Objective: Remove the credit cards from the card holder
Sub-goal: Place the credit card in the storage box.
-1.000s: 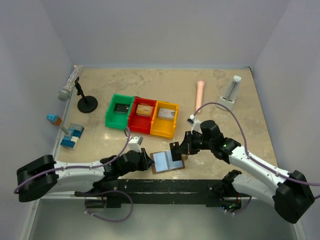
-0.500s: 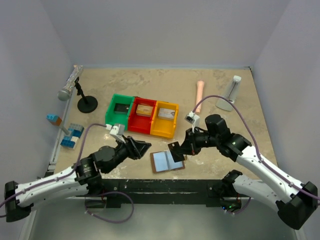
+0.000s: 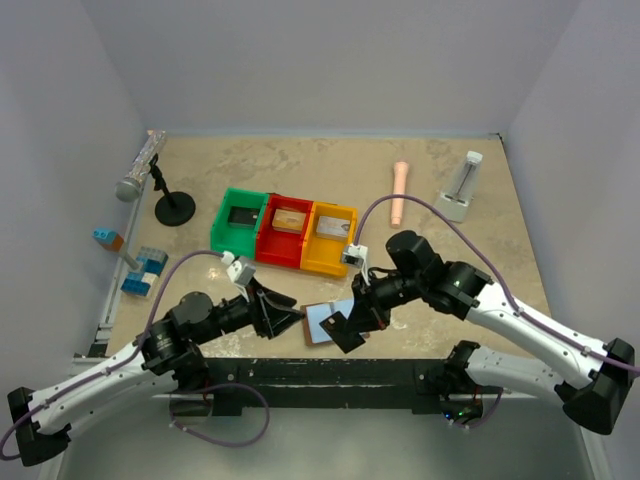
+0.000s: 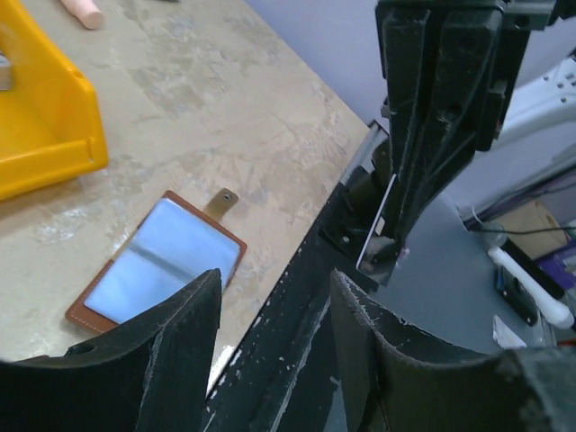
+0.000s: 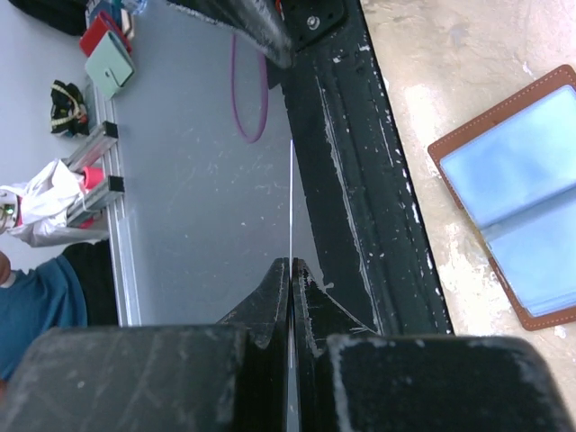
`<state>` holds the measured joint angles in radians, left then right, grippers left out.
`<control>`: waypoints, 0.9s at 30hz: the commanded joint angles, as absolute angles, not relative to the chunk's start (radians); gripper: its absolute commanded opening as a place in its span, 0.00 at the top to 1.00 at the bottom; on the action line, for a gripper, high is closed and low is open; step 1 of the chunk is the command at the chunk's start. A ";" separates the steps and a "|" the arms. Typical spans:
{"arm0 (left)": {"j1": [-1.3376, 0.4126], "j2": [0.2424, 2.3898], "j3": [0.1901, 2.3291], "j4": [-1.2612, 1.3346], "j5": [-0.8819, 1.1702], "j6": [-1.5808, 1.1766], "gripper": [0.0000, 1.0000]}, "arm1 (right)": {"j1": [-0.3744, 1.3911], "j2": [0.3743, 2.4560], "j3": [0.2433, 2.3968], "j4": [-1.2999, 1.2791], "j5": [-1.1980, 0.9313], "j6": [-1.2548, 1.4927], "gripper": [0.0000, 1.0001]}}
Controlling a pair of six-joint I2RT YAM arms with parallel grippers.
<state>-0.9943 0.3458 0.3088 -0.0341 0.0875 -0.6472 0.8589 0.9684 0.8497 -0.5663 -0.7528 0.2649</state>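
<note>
Card [image 5: 291, 198] edge-on in right tool [image 5: 290, 266]

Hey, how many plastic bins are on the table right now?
3, side by side in a row mid-table: the green bin leftmost, the red bin in the middle, the yellow bin rightmost. None looks hidden.

Top external: high at near side, looks down on whole table [image 3: 300, 170]. Left wrist: low, close, faces right along near edge. Right wrist: close, looks down over near edge. All share card holder [image 3: 322, 322].
</note>
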 commanded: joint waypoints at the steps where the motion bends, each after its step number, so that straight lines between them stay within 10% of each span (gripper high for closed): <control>1: -0.989 0.377 0.324 0.070 0.264 -0.626 0.45 | 0.871 0.971 0.905 -0.591 -0.784 0.219 1.00; 27: -0.991 0.548 0.307 0.296 0.443 -0.680 0.54 | 0.902 1.022 0.942 -0.581 -0.830 0.216 1.00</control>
